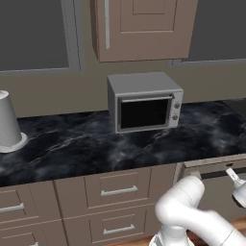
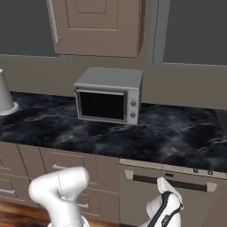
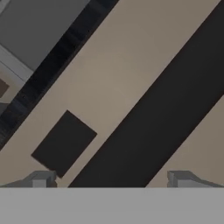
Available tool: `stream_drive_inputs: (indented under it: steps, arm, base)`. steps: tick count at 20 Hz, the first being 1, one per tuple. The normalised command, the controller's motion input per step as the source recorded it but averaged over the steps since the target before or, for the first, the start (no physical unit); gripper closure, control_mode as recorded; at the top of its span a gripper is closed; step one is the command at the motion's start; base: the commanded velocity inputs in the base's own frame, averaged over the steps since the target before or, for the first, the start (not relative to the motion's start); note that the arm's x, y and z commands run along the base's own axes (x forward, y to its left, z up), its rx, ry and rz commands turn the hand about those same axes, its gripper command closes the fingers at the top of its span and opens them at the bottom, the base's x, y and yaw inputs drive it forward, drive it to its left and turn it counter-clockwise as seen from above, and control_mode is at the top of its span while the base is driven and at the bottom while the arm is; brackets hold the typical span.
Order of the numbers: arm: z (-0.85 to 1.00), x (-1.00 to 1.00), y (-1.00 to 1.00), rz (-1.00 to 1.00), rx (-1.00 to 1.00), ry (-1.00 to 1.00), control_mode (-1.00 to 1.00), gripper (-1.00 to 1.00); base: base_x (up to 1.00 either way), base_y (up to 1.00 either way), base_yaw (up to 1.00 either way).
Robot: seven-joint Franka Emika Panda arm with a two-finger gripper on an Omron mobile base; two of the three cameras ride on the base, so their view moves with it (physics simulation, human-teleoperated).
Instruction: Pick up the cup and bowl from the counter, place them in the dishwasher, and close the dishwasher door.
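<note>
The long black marble-look worktop (image 1: 96, 144) with pale grey veining runs across both base views over taupe-brown drawer fronts with silver bar handles (image 1: 118, 190). Its front edge is unobstructed, and most of its surface lies bare on either side of the grey box microwave with a black window (image 1: 144, 102), which sits well back near the wall. A tall grey-white tapered vessel with a flared base (image 1: 8, 124) stands upright near the worktop's left end, well apart from the microwave.

Under the worktop, to the right of the drawers, is the under-counter dishwasher with a dark top strip (image 2: 170, 181). Its flat taupe-brown door panel (image 2: 133, 199) appears upright and shut, flush with the cabinet run. The white arm is folded low in front of this panel, close to it.

In the hand view the end effector (image 3: 111, 179) faces a taupe surface at close range, crossed diagonally by a wide dark band (image 3: 162, 118) with a small dark rectangle (image 3: 64, 143) beside it. The two finger tips (image 3: 41, 178) stand spread wide apart, with nothing between them.

A wooden floor (image 2: 13, 217) shows below the drawers. Above the microwave hangs a taupe wall cabinet (image 1: 144, 29), with dark window panes on either side.
</note>
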Motion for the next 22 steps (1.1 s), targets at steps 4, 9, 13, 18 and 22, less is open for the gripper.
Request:
stream_drive_inputs:
  steps: [4,9,13,18,22]
  arm:
    - [-0.26,0.67,0.0,0.0,0.0,-0.11,-1.0,-1.0]
    - [-0.24,0.71,0.0,0.0,0.0,-0.12,-1.0,-1.0]
    - [-0.29,0.85,0.0,0.0,0.0,-0.1,-1.0,-1.0]
    - [-0.44,0.93,0.0,0.0,-0.01,-0.07,-1.0,-1.0]
    - [-0.48,0.87,0.0,-0.01,0.0,-0.02,-1.0,-1.0]
  base:
    - [0.0,0.0,0.0]
    - [0.0,0.0,0.0]
    - [0.0,0.0,0.0]
    - [0.0,0.0,0.0]
    - [0.0,0.0,0.0]
